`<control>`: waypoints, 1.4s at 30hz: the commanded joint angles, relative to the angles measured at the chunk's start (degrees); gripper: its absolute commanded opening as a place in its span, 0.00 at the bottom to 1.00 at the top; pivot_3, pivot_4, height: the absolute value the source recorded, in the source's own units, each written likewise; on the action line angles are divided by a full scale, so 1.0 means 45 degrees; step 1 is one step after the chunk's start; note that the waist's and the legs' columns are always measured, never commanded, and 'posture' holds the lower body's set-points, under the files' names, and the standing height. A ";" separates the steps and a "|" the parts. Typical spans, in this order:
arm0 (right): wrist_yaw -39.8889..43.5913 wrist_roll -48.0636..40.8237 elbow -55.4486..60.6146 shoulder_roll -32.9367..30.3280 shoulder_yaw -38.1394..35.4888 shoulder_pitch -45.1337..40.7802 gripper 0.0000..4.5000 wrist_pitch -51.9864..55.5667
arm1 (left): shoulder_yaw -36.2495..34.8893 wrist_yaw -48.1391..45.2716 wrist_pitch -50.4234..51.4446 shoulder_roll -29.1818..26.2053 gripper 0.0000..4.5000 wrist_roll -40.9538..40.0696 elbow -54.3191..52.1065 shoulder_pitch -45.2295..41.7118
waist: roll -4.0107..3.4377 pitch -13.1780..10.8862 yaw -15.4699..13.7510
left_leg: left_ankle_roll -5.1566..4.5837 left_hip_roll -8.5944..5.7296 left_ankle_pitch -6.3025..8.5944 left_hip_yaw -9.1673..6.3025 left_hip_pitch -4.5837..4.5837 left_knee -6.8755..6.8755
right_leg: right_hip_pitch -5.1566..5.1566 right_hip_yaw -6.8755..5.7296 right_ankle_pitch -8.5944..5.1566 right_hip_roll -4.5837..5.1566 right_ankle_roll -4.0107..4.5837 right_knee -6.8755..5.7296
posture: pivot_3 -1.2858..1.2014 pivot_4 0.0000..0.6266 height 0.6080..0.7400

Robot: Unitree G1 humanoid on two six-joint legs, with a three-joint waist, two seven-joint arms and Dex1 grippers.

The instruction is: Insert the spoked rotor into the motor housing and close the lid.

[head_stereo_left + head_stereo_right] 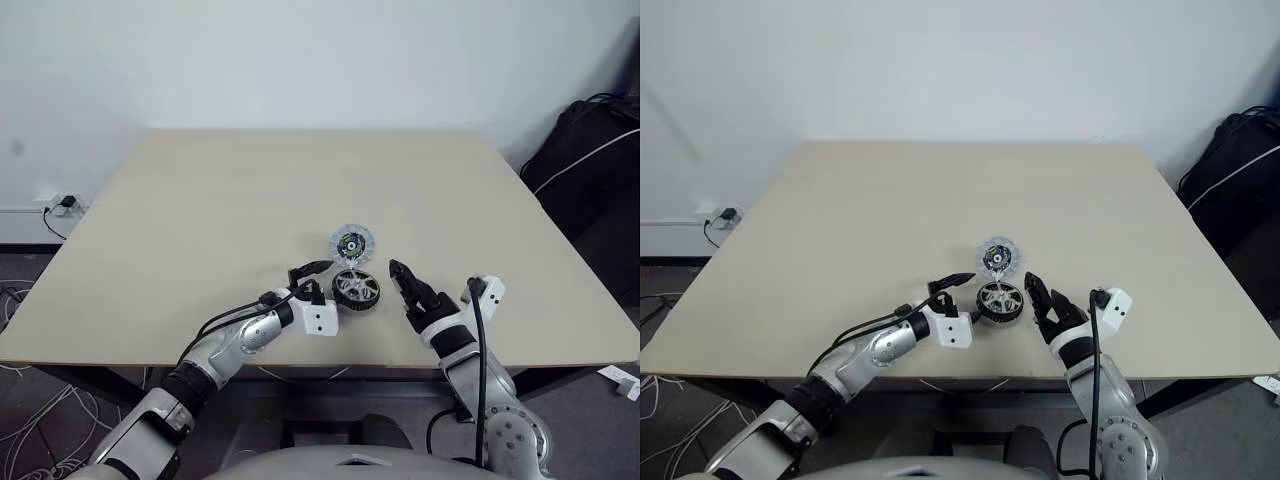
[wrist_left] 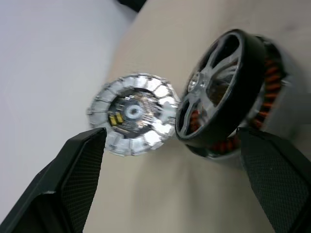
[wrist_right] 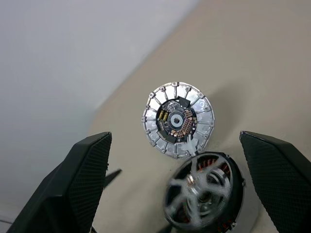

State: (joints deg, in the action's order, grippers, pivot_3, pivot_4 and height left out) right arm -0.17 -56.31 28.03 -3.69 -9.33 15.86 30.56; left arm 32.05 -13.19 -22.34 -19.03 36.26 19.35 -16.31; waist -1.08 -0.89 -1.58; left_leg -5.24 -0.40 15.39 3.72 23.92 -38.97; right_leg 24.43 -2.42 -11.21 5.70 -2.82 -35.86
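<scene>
Rotor [image 1: 356, 288] sits tilted on the motor housing [image 2: 272, 82] mid-table, my left hand [image 1: 316, 278] wide at its nine o'clock, right hand [image 1: 402, 283] wide at three; next I judge the rotor, not the lid [image 1: 351, 243] at twelve, needs grasping.

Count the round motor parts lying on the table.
2 separate pieces: a silvery round lid farther back, and a dark-rimmed spoked rotor sitting on the copper-coiled housing, between the grippers.
</scene>
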 commanded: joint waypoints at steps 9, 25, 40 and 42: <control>0.0230 0.3204 0.0099 -0.1069 0.1579 -0.1012 0.96 -0.0200 | -0.4136 -0.1862 0.4835 0.2952 1.00 -0.8636 -0.3835 0.2309 | -0.0018 0.0013 0.0113 | 0.0000 -0.0002 0.0000 -0.0001 0.0004 -0.0016 | -0.0005 0.0004 0.0000 0.0012 -0.0001 0.0001 | 0.52 0.00 1.00; 0.1420 0.8931 -0.3687 -0.1531 0.4736 -0.3856 0.00 -0.0946 | -0.4084 -0.3027 0.7794 0.3000 0.01 -1.0574 -0.5503 0.4702 | 0.0029 -0.0002 0.0170 | -0.0013 -0.0023 -0.0006 0.0014 -0.0034 -0.0055 | -0.0054 -0.0032 -0.0022 -0.0095 -0.0038 -0.0012 | 0.52 0.00 1.00; 0.2784 1.0141 -0.4962 -0.1955 0.4751 -0.4310 0.00 -0.0119 | -0.3929 -0.2740 0.7817 0.3071 0.01 -1.0430 -0.5670 0.4808 | 0.0038 0.0029 0.0163 | -0.0008 -0.0015 -0.0004 0.0013 -0.0045 -0.0045 | -0.0054 -0.0029 -0.0003 -0.0078 -0.0007 -0.0017 | 0.52 0.00 1.00; 0.3824 1.0237 -0.3887 -0.2894 0.5159 -0.4426 0.00 0.0105 | -0.3884 -0.2749 0.7803 0.3088 0.01 -1.0424 -0.5665 0.4774 | 0.0034 0.0024 0.0162 | -0.0009 -0.0020 -0.0004 0.0013 -0.0042 -0.0046 | -0.0053 -0.0032 -0.0004 -0.0044 -0.0008 -0.0016 | 0.52 0.00 1.00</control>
State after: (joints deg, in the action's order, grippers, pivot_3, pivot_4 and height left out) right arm 13.46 -10.70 5.09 -14.52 12.88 -3.13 30.50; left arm 14.12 -25.49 13.52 -5.60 -10.36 -2.94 5.87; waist -0.93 -0.78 -0.85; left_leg -5.27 -0.49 15.38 3.78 23.74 -39.19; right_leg 24.21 -2.55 -11.23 5.51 -2.86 -35.93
